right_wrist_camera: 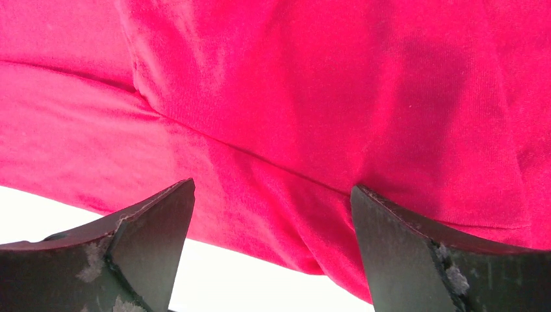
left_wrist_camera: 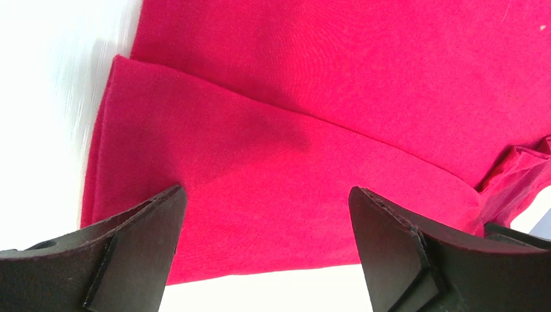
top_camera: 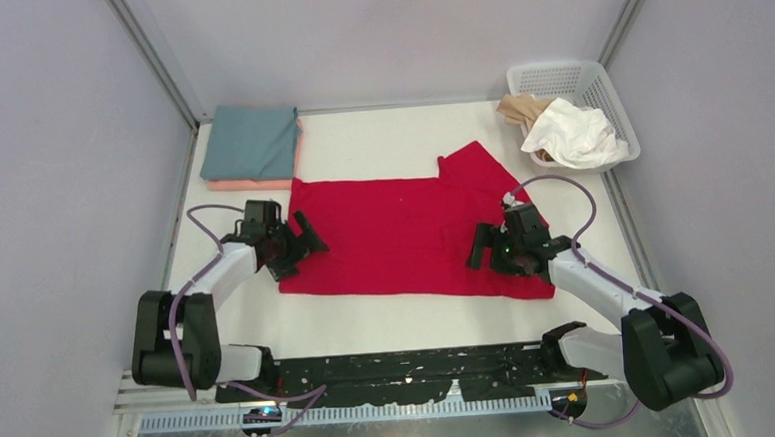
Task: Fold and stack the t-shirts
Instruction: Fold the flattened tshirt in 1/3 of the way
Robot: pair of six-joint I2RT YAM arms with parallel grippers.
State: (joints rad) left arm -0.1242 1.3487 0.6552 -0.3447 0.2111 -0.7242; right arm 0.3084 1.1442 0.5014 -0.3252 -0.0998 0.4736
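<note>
One red t-shirt [top_camera: 394, 233] lies spread mid-frame on the bench [top_camera: 379, 139]. Left hand [left_wrist_camera: 266, 190] at its left edge, right hand [right_wrist_camera: 273, 188] over its lower-right corner, both with fingers wide apart, holding nothing. Upper left: grey-teal t-shirt [top_camera: 249, 141] folded atop salmon pink t-shirt [top_camera: 252, 184]. Upper right: white t-shirt [top_camera: 579, 133] and beige t-shirt [top_camera: 521, 109] heaped in the basket [top_camera: 556, 67].

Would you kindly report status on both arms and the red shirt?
Left pincer open at left edge of red t-shirt. Right pincer open at its right edge. T-shirt spread flat, near side folded in, ungripped. Nothing in the way.
</note>
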